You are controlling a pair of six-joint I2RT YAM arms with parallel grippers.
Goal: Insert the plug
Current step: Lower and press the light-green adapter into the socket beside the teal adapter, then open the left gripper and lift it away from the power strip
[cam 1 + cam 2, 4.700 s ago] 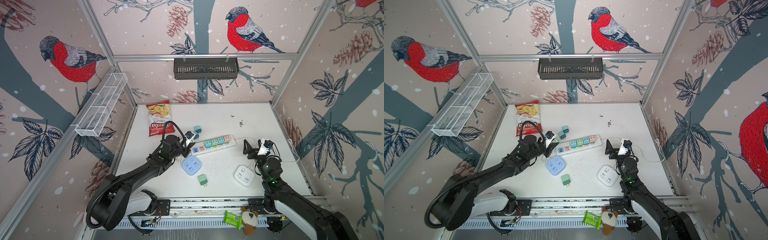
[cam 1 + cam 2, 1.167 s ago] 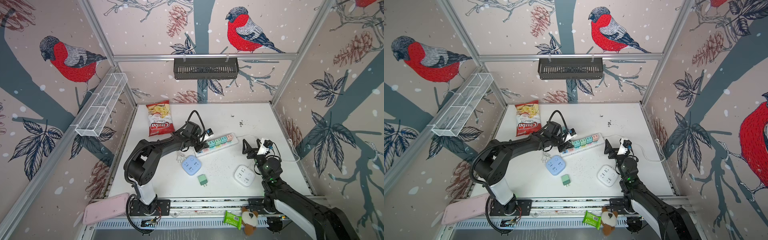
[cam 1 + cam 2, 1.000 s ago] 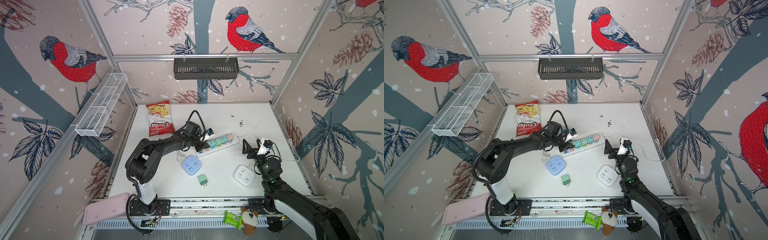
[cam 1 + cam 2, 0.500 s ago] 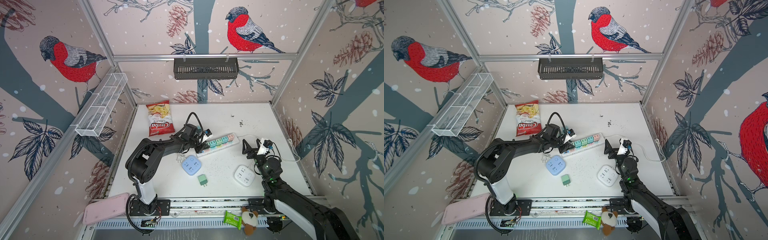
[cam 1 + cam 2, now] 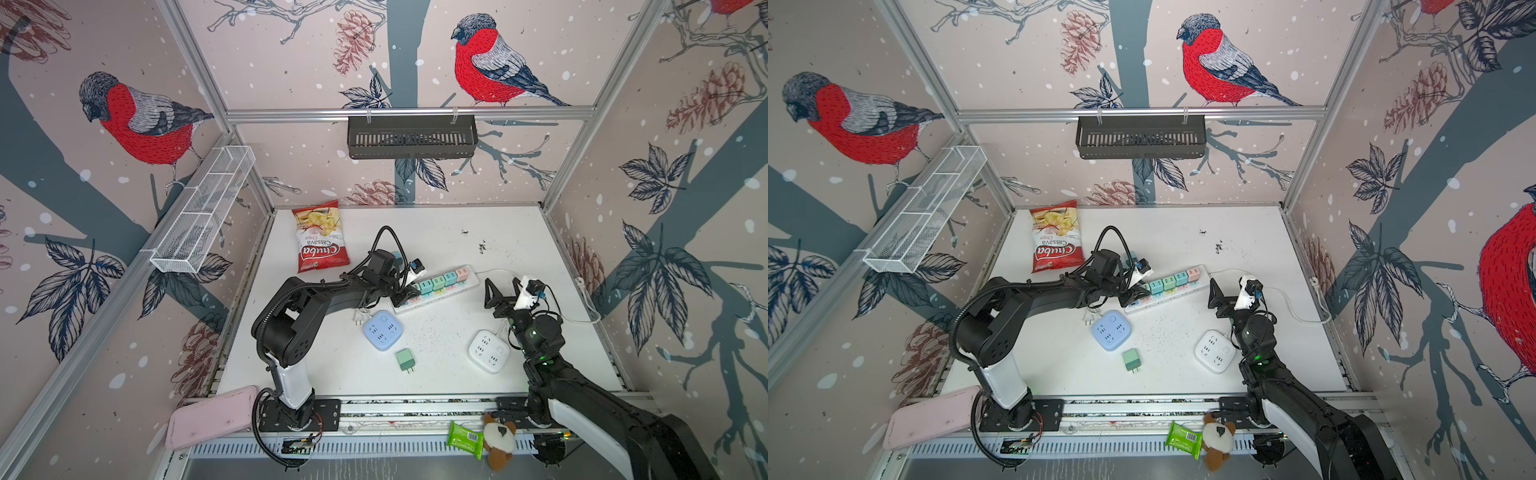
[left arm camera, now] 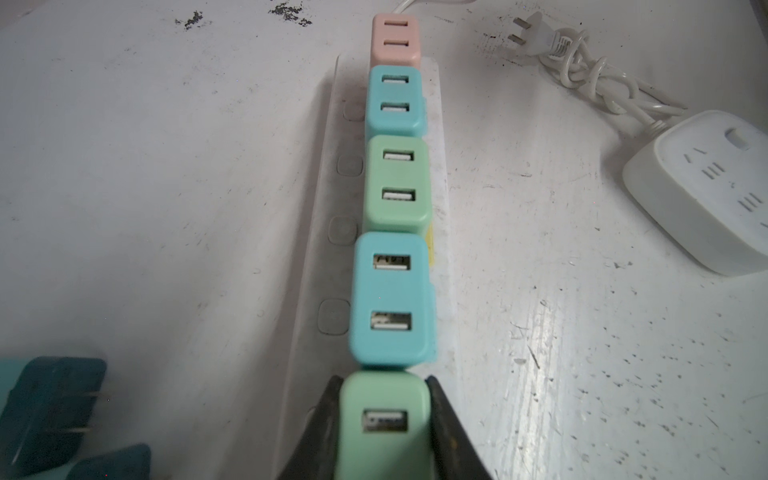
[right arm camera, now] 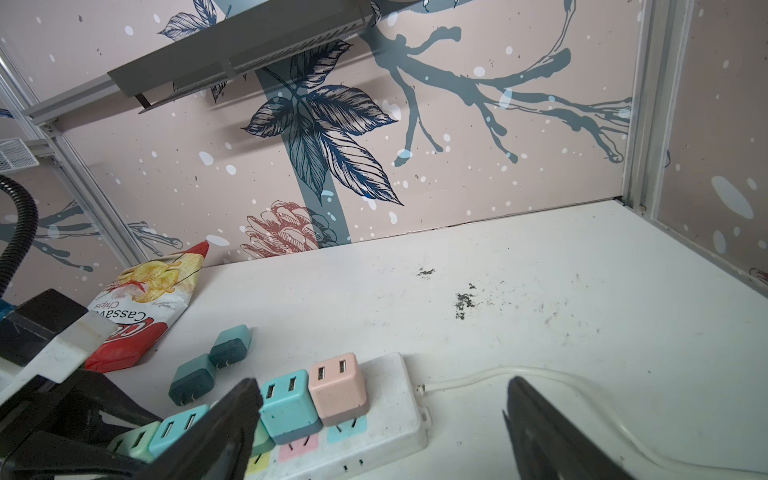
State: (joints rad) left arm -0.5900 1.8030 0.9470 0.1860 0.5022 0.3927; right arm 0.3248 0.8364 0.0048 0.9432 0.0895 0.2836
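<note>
Left arm (image 5: 316, 299): black links, white lower link (image 5: 291, 382), corrugated black cable loop (image 5: 380, 235), screwed base plate (image 5: 328, 413). Right arm (image 5: 590, 390): same finish, green indicator (image 5: 533, 332) lit; right gripper (image 5: 501, 284) black, tapered.

Mint-green cube plug (image 6: 384, 419), one USB slot showing on its top face, upright and pinched on two sides by the left gripper (image 6: 383, 381). Stands at the free end of a long white power strip (image 5: 441, 296), touching the nearest of four other plugs (image 6: 397, 183) seated there in a tight row: teal, green, teal, pink, each with two USB slots facing up. Cannot tell whether its prongs are fully in. Strip flat, slantwise in both top views, small grey buttons along one long edge, coloured socket patches along the other, white cord (image 7: 478, 376) leaving from the pink end.
</note>
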